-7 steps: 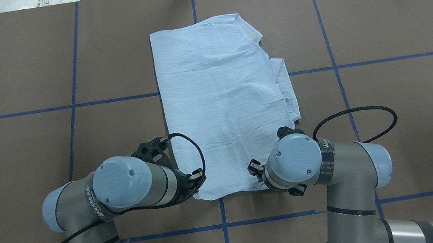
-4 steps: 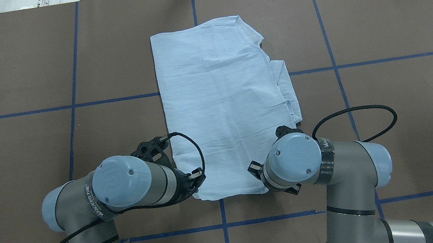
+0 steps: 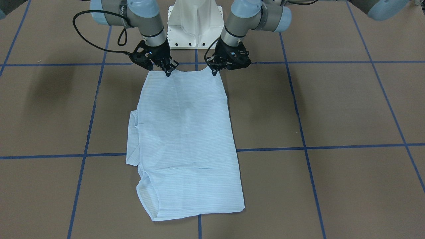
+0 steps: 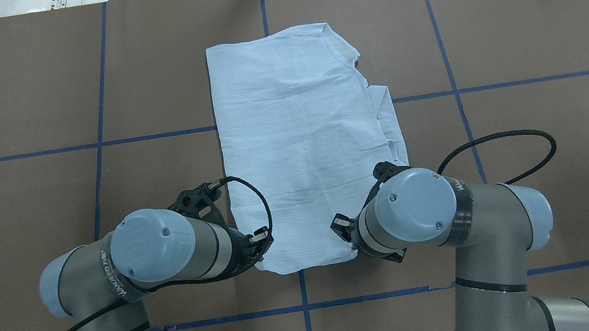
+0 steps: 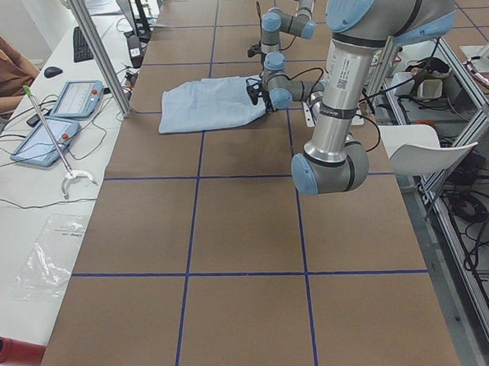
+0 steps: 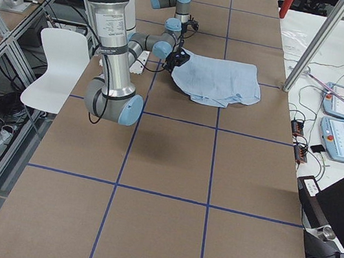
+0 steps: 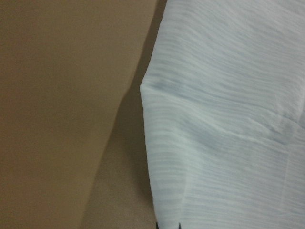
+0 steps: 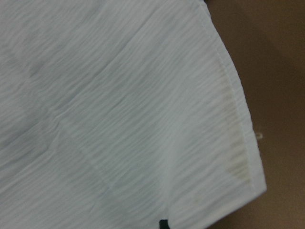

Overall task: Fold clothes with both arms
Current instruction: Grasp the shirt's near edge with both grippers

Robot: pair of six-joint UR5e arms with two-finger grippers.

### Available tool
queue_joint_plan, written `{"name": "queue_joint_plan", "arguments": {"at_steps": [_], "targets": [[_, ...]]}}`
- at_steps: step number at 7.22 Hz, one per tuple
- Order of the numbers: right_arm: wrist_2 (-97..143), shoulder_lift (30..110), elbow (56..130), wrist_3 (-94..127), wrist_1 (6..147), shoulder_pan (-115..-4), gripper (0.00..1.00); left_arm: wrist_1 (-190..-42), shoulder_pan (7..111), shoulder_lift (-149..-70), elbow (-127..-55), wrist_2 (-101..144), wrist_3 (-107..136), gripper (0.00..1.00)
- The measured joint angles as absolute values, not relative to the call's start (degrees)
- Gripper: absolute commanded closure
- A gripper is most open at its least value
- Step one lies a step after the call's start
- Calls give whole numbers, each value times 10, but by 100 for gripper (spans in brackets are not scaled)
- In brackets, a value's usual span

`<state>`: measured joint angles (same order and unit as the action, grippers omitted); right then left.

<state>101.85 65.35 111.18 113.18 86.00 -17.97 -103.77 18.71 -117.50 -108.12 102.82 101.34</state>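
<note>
Left gripper (image 3: pixel 213 70): fingers closed on the shirt's near hem, at the corner on the robot's left.
Right gripper (image 3: pixel 167 71): pinched shut likewise on the same hem, at the corner on the robot's right. The hem sags slightly between the two holds.
Shirt (image 4: pixel 301 129): folded to a long, light-blue panel lying flat at the middle of the table (image 4: pixel 25 83), straddling the central blue tape line (image 4: pixel 263 12). A loose layer sticks out along the side on the robot's right.
Deciding relation: the cloth runs straight ahead of both grippers, away from the robot. Its long axis runs from the pedestal (image 3: pixel 194 23) toward the operators' side. The free far edge is well apart from the held hem, so a lengthwise fold would likely carry the hem forward along this axis.
Nearer arm: neither. The left arm (image 4: pixel 95 277) and the right arm (image 4: pixel 489 218) stand about level, one at each corner.
Writing: white lettering on the left arm's grey band seems to begin "WAN", and the rest is uncertain. No label or print shows on the shirt.
</note>
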Motion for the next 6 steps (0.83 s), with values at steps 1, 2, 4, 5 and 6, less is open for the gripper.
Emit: {"name": "queue_joint_plan", "arguments": {"at_steps": [1,2,4,5,6], "targets": [[1020,656,1136,1132,860,-168,100,-990,185,-1173,-1116,1042,1014,100],[1033,660,1163,1132,861,-155,100,-943,181,-1173,-1151,1056,1014,100],[1116,666,1216,1134,862,-145,100,-851,159,-1172,-1216,1075,1014,100],[1153,670,1235,1134,864,-145,100,-811,147,-1170,-1248,1079,1014,100],[1176,674,1247,1134,864,-147,100,-778,141,-1167,-1276,1083,1014,100]]}}
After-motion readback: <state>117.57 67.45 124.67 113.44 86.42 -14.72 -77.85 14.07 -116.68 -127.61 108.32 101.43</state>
